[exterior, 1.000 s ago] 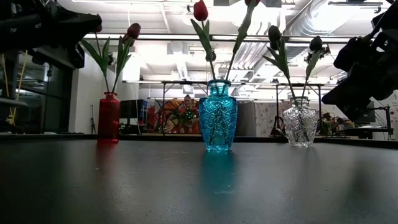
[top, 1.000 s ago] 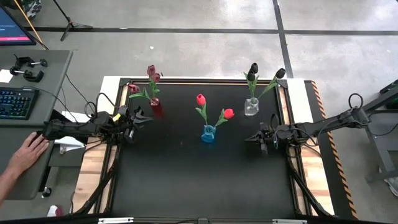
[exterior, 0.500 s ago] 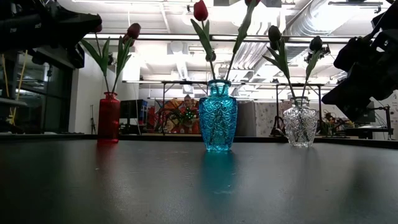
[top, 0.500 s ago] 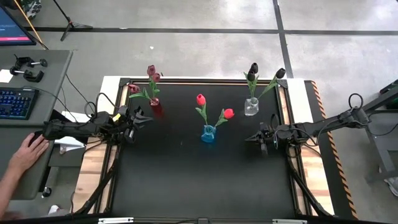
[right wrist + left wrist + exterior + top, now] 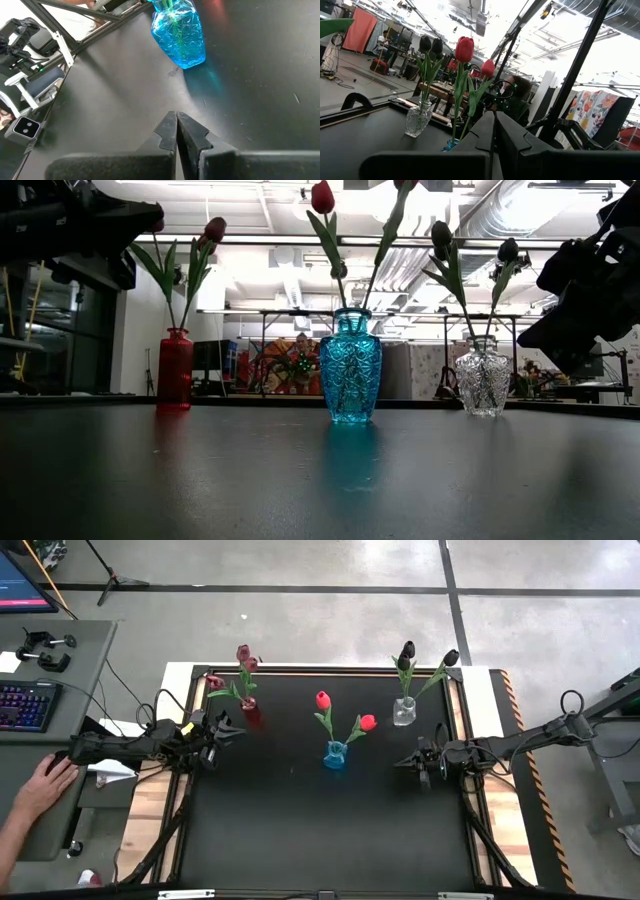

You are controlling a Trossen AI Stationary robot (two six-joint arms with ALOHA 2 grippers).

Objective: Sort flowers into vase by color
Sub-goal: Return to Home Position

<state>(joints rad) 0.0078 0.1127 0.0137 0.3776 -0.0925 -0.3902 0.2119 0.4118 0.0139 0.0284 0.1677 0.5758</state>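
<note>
Three vases stand on the black table (image 5: pixel 300 830). The red vase (image 5: pixel 250 714) at far left holds dusky pink tulips (image 5: pixel 244 656). The blue vase (image 5: pixel 335 754) in the middle holds two bright red tulips (image 5: pixel 323 700). The clear glass vase (image 5: pixel 404 712) at far right holds near-black tulips (image 5: pixel 407 650). All stems stick into the vases' mouths. My left gripper (image 5: pixel 232 732) hovers shut at the table's left edge, near the red vase. My right gripper (image 5: pixel 402 762) hovers shut near the right edge, in front of the glass vase. Both are empty.
A side desk on the left carries a keyboard (image 5: pixel 22 705), and a person's hand (image 5: pixel 45 782) rests there. The table's wooden edge strips (image 5: pixel 150 810) run along both sides. The black surface between and in front of the vases is bare.
</note>
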